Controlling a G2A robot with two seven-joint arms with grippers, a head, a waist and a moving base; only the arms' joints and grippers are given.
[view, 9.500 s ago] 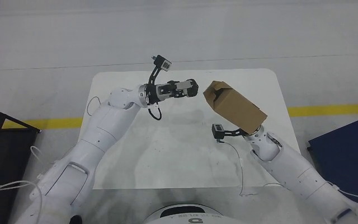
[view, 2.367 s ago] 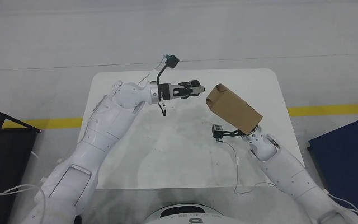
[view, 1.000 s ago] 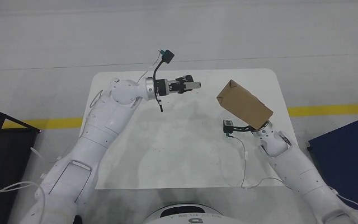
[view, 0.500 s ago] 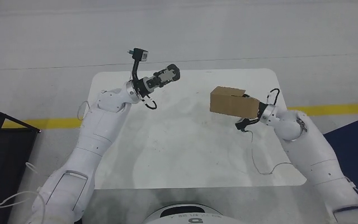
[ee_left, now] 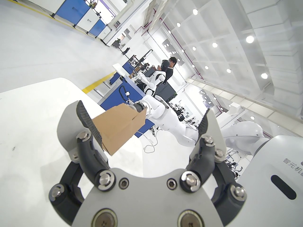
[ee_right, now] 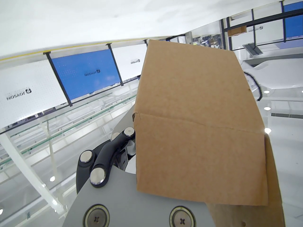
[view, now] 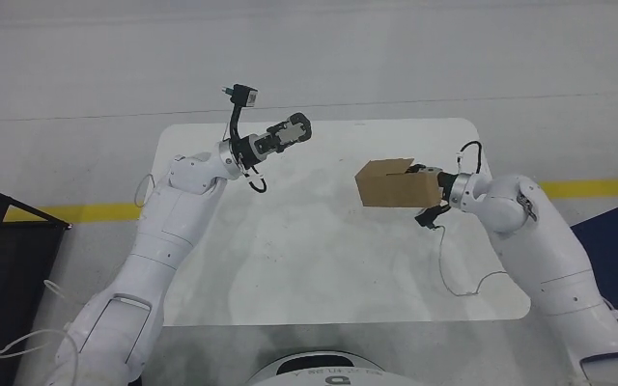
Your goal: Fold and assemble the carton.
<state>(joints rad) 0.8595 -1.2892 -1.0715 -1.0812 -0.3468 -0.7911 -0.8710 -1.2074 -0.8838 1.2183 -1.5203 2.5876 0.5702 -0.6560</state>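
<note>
table [view: 290, 261]: white top. The carton hangs in the air over its right half, and I'd say it's not touching it.
carton [view: 391, 183]: brown card, boxed up and lying sideways. Looks empty and light. Panels are probably stiff, flaps floppy, and it'd dent if squeezed hard.
right gripper [view: 432, 182]: clamped on the carton's end nearest its arm.
left gripper [ee_left: 143, 115]: jaws spread wide with nothing in them, well apart from the carton.
crease [ee_right: 198, 124]: I'd pinch near a fold or corner, not mid-panel.
</note>
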